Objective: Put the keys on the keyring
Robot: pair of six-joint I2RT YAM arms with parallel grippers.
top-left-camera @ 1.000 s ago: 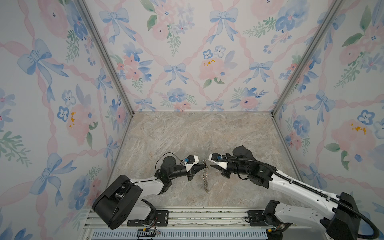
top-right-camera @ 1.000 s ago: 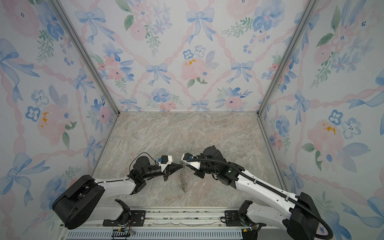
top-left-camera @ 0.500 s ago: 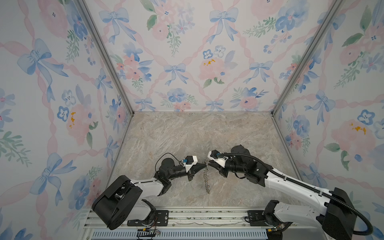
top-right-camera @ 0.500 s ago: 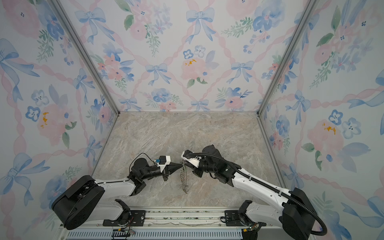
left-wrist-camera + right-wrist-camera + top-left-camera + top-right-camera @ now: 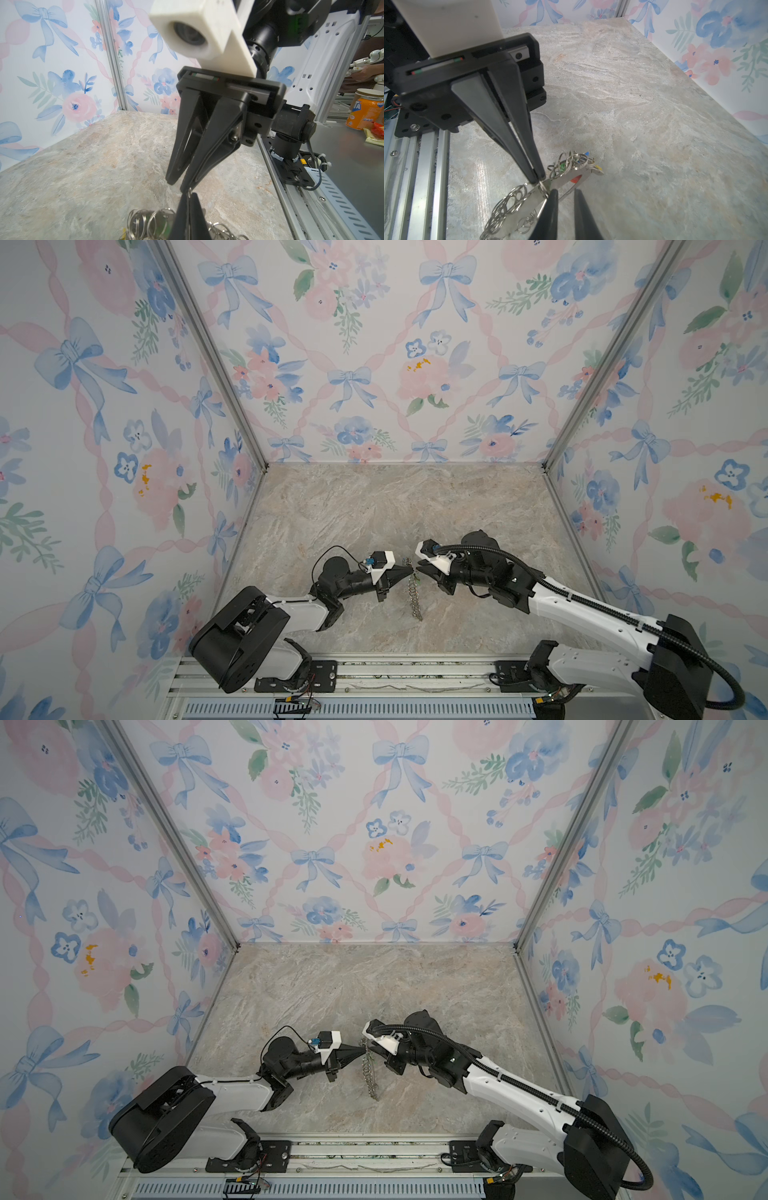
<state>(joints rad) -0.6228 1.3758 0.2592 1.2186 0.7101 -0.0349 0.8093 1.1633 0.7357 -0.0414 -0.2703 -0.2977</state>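
Keyring [image 5: 414, 597] dangles edge-on between your hands; left hand [image 5: 537, 179] pinching rim ring, right hand [image 5: 564, 193] slightly open, just beside.

one keyring [image 5: 529, 207], four keys [image 5: 562, 166], one left claw [image 5: 538, 180], one right claw [image 5: 565, 192].

I see a grey keyring [image 5: 529, 204] rimmed in silver, keys [image 5: 576, 179] headed green, blue, yellow and red, a marbled beige-grey tabletop [image 5: 633, 104], and walls [image 5: 374, 364] patterned with blue bows and pink flowers.

orange can [image 5: 364, 113] just beside a paper cup [image 5: 366, 94], big white letters "TA", smaller "FANT" near its top, remaining print unreadable
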